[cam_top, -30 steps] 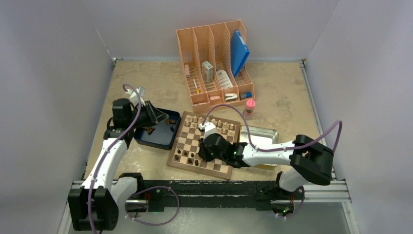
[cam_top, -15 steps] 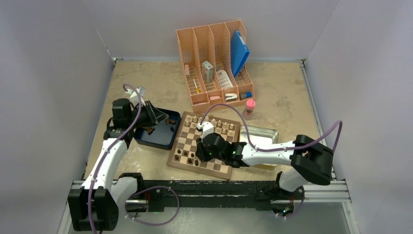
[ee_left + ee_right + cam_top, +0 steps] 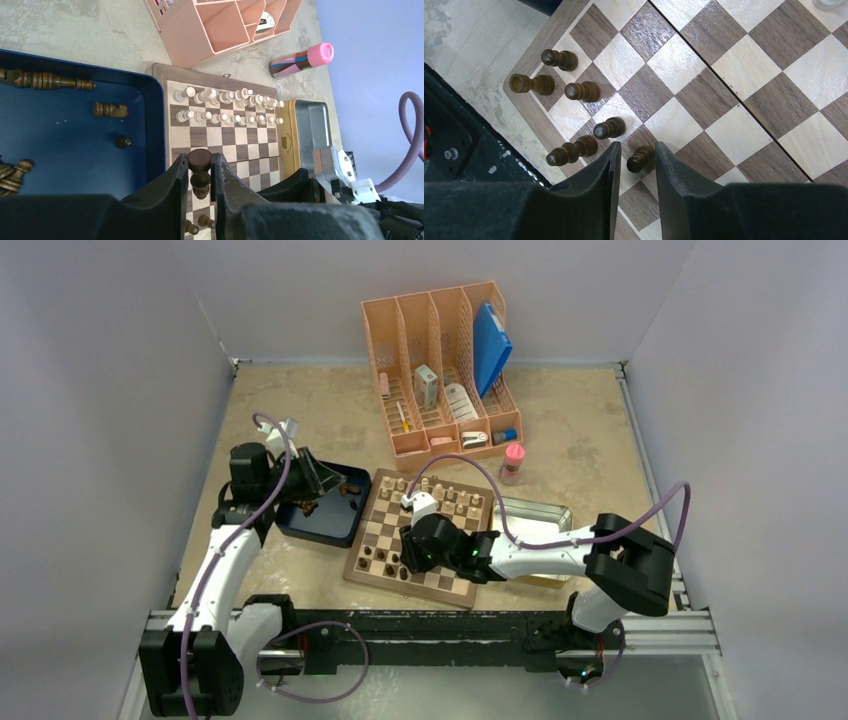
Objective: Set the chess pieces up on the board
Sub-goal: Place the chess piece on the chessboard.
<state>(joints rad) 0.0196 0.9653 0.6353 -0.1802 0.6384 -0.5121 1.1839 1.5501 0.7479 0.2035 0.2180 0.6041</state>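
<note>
The board point(image 3: 352, 562) lies at centre, with pale pieces point(image 3: 440, 495) lined along its far rows. Several dark chess pieces point(image 3: 581, 91) stand near its near-left corner. My right gripper point(image 3: 636, 150) hangs low there, open. Its fingers straddle a dark pawn point(image 3: 642, 159) that stands on the board point(image 3: 729, 85), with a gap at the left finger. My left gripper point(image 3: 200, 162) is shut on a dark piece point(image 3: 201, 186), held above the edge between the blue tray point(image 3: 75, 145) and the board point(image 3: 235, 137). More dark pieces point(image 3: 111, 110) lie in the tray.
A peach file organizer point(image 3: 445, 365) stands behind the board, and a pink-capped tube point(image 3: 513, 462) lies beside it. A shiny metal tin point(image 3: 535, 520) sits against the board's right side, under my right arm. The blue tray point(image 3: 315, 525) touches the board's left side.
My right gripper's jaws have spread apart around the dark pawn, and the right arm has edged slightly left. The left arm and its held piece have not moved.
</note>
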